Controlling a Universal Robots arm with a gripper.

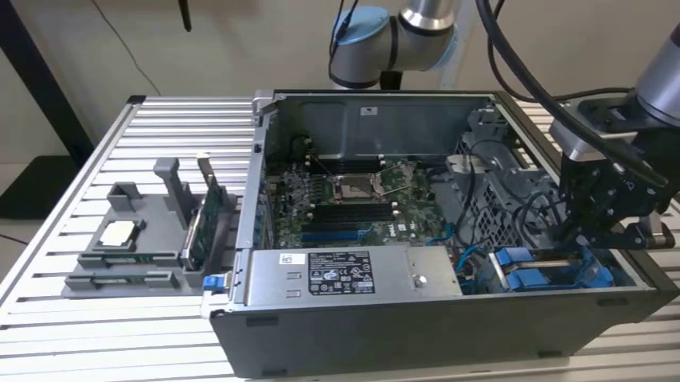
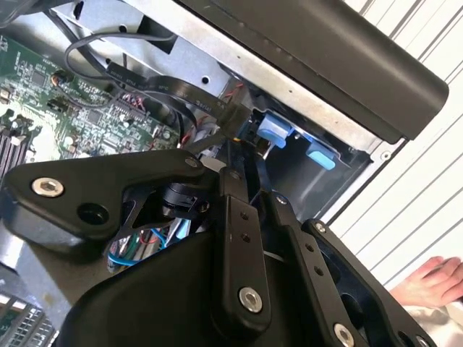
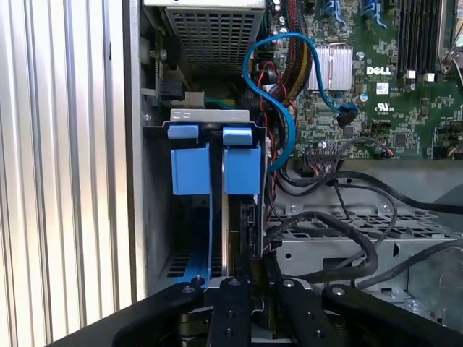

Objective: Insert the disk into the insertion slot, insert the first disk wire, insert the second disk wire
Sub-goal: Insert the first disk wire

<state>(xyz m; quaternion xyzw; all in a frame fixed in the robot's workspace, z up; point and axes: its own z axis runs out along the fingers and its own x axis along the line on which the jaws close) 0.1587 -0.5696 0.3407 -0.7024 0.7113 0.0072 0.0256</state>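
Since the disk (image 3: 242, 228) stands edge-on in the slot (image 3: 155, 231), at the case's (image 1: 425, 334) near corner on the exterior view's right, the gripper (image 3: 259, 264) hangs over its rear end, fingers (image 3: 233, 296) drawn narrow; what they pinch is unclear.

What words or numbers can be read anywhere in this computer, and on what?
On the power-supply box label: print too small to read.
On the white sticker beside it: too small to read.
On the motherboard: a white maker's mark and certification signs; finer print too small to read.
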